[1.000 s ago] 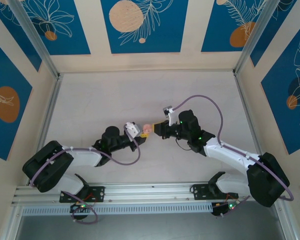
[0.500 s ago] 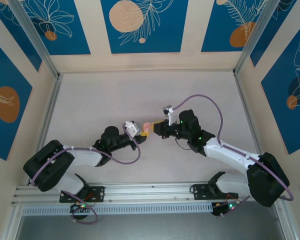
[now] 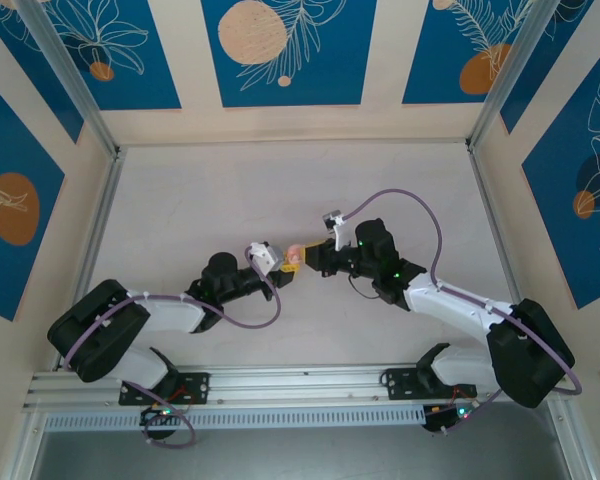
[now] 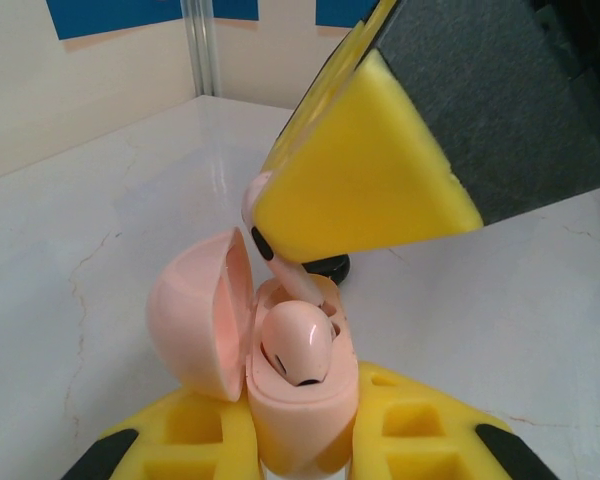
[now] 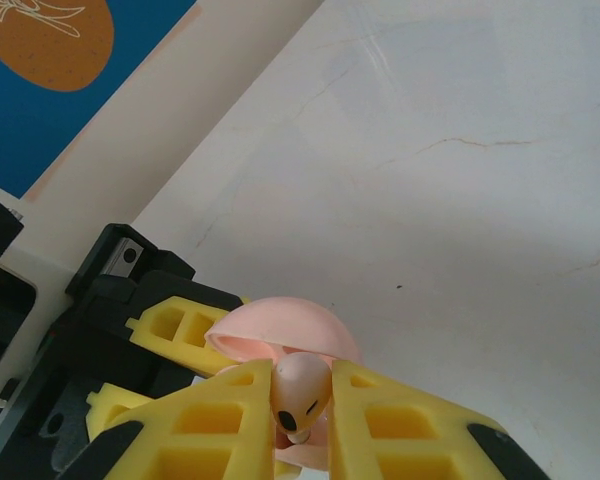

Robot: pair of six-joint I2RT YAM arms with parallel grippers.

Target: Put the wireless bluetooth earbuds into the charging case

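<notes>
Abt half done on pink pair: one pale pink earbud (image 4: 295, 345) seated in open pink charging case (image 4: 292, 405) clamped by L gripper (image 4: 298, 452), 2nd pink earbud (image 5: 302, 393) pinched in R gripper (image 5: 302, 412), stem at free slot, w/ push-home, release + lid-shut left.

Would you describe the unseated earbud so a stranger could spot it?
Over mid table, the left gripper holds an open pink case. One earbud sits inside; the other earbud is at its mouth, pinched by the right gripper.
</notes>
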